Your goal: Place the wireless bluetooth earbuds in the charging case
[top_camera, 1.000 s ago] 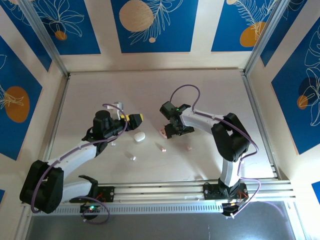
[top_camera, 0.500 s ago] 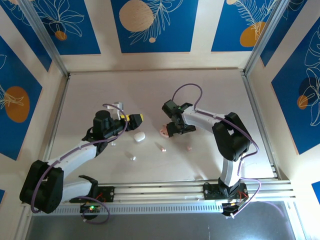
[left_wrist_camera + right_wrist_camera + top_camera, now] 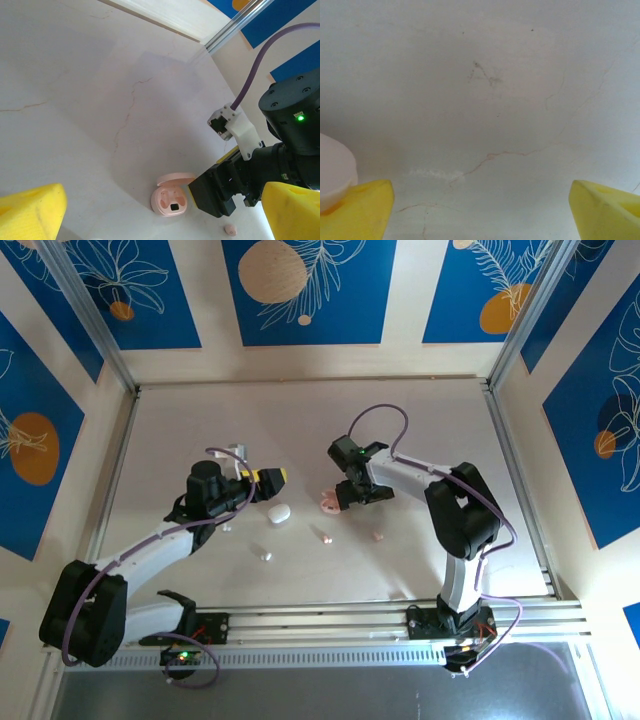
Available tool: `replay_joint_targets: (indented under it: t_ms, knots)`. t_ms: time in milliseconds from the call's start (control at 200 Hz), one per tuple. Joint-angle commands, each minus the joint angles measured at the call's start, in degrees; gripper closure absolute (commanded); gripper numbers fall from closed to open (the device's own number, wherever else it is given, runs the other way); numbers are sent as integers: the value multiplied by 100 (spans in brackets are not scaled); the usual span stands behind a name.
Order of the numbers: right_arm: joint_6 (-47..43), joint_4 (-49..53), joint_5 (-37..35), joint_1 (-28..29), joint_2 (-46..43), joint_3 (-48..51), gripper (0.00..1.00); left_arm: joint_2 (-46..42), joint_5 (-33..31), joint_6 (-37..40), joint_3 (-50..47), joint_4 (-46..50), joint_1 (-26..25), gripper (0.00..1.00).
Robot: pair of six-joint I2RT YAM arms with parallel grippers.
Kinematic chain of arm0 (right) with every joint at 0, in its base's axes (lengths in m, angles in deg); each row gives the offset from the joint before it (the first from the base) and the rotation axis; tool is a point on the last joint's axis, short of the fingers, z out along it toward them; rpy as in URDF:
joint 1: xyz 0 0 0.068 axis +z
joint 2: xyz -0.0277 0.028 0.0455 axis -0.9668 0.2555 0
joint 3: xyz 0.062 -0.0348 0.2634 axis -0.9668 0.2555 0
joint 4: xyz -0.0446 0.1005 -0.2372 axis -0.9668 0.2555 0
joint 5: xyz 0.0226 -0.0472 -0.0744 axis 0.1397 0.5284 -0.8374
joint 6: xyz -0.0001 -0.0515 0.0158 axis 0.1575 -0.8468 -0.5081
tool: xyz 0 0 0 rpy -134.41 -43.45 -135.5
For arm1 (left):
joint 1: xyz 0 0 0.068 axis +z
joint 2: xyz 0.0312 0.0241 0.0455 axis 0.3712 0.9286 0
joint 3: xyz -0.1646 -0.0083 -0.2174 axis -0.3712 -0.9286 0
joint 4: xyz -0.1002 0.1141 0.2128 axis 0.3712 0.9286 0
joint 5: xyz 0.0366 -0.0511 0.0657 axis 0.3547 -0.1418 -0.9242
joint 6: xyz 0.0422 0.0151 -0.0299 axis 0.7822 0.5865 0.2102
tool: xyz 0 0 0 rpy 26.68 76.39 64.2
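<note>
1. Pale pink, pebble-shaped plastic charging case (image 3: pixel 172 197) lies open on the off-white, faintly cracked tabletop (image 3: pixel 75 100). Its lid is hinged back and a small dark square shows in its tray. Any print on it is too small to read.
2. A white, pebble-shaped closed case (image 3: pixel 278 512) sits to the left of the pink one in the top view.
3. Four tiny, stubby plastic buds lie loose on the tabletop. The first pale pink earbud (image 3: pixel 322 534) is just on the near side of the open case. The second pale pink earbud (image 3: pixel 378 536) lies further right. One small white earbud (image 3: pixel 265 555) lies on the near side of the white case, the other further left.
4. The left gripper (image 3: pixel 162 212) faces the open case, its yellow-padded fingers spread wide around nothing.
5. The right gripper (image 3: pixel 480 210) sits just right of the open case, fingers wide apart over bare tabletop. A pale rounded edge touches its left pad; I cannot tell which case it is.
6. A green indicator light (image 3: pixel 300 118) glows on the right arm's black housing.
</note>
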Motion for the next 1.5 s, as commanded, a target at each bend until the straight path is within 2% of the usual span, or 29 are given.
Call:
replay_joint_targets:
  t_ms: [0, 290, 480, 715, 925, 1120, 1266, 1341, 1431, 1496]
  knots:
    - [-78, 47, 116, -55, 90, -182, 9, -1, 11, 115, -33, -205, -71, 0]
    - [-42, 154, 233, -67, -30, -177, 9, -8, 19, 123, -32, -219, -97, 0]
    - [189, 320, 309, 95, -801, 111, 9, -263, 38, 138, -41, -253, -250, 0]
    - [32, 545, 691, 216, -1948, 358, 9, -646, -143, 317, -5, -256, -765, 0]
    - [27, 1012, 1177, 359, -2768, 345, 9, -1223, -341, 631, 459, 951, -1464, 0]
    - [416, 1465, 1094, 880, -3408, 426, 11, -1861, -402, 499, 751, 2281, -1951, 0]
    - [808, 1739, 1162, 1322, -3861, 567, 13, -2042, -911, 379, 1003, 3237, -2602, 0]
    - [1013, 1798, 1135, 1531, -4087, 688, 13, -2150, -979, 387, 945, 3318, -2812, 0]
    - [1151, 1748, 1168, 1653, -4355, 876, 13, -2301, -934, 560, 726, 3078, -2830, 0]
    - [1194, 1650, 1209, 1677, -4519, 1045, 13, -2372, -1238, 773, 574, 2862, -2834, 0]
